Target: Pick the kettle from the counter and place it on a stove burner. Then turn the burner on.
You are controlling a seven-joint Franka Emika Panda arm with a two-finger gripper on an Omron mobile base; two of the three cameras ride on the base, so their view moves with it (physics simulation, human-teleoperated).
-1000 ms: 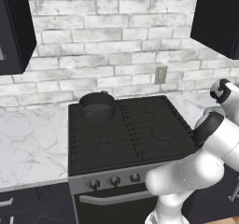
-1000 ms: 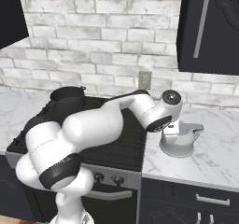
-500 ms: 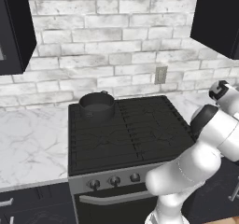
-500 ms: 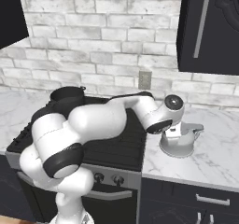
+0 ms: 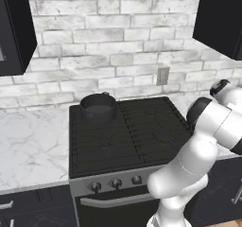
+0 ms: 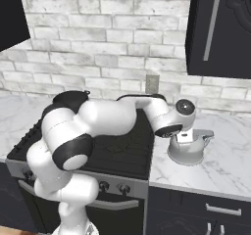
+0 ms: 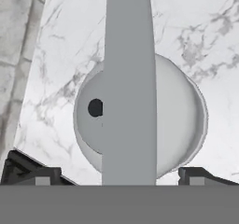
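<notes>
The silver-white kettle [image 6: 187, 152] stands on the white marble counter [image 6: 223, 166], just right of the black cooktop. In the hand view I look straight down on its dome [image 7: 179, 115], with the grey handle [image 7: 129, 78] running up the middle and a dark hole left of it. My gripper [image 7: 119, 176] is open right above the kettle. One fingertip [image 7: 32, 174] is on each side of the handle, and nothing is gripped. In the right base view the gripper [image 6: 186, 137] hangs over the kettle top. The stove burner [image 5: 144, 135] grates lie bare at the front.
A dark grey pot [image 5: 98, 107] sits on the back left burner. Round knobs [image 5: 115, 183] line the silver front panel. A brick wall with an outlet [image 5: 163, 75] backs the counter. Dark cabinets [image 6: 220, 28] hang above the kettle's side. More marble counter [image 5: 28, 145] lies left of the stove.
The hand has edged slightly to the right and settled over the kettle. The jaws stay open and the kettle has not moved.
</notes>
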